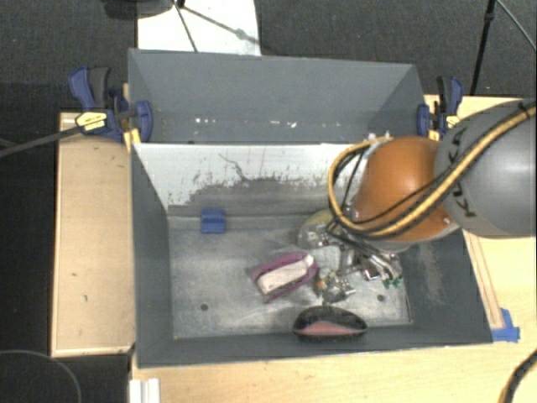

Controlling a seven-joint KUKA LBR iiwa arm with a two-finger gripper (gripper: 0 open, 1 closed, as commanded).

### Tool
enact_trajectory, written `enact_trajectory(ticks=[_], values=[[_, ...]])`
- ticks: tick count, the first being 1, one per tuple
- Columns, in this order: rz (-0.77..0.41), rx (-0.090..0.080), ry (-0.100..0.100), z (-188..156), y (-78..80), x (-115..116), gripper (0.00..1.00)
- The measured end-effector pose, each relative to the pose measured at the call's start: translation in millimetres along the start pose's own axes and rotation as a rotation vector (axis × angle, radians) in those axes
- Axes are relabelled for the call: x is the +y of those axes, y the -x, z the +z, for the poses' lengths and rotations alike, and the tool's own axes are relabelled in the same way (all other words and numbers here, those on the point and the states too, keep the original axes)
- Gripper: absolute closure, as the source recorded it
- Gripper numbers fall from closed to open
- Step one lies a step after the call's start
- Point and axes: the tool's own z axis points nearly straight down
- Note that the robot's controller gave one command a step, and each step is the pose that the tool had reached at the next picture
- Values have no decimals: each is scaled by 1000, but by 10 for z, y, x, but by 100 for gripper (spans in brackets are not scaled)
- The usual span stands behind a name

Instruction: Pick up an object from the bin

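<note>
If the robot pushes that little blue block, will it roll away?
Probably not. The blue block looks boxy with flat sides, so it would likely slide, not roll. It is small, so probably light. It lies by the bin's back wall, which might stop it.

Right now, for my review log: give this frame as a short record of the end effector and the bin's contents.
end effector: low over the right half of the bin floor
nearest thing: purple and white piece, beside it toward the view's left
also close: dark oval thing with pink face, by the front wall
apart: small blue block, left rear of floor
grasp: cannot tell
</note>
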Motion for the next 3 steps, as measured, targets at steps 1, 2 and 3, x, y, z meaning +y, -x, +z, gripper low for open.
enact_trajectory(ticks=[1, 2, 3], values=[[-113, 14, 9, 187, 138, 589, 0], [-29, 31, 8, 499, 109, 484, 0], [-33, 31, 7, 495, 109, 483, 100]])
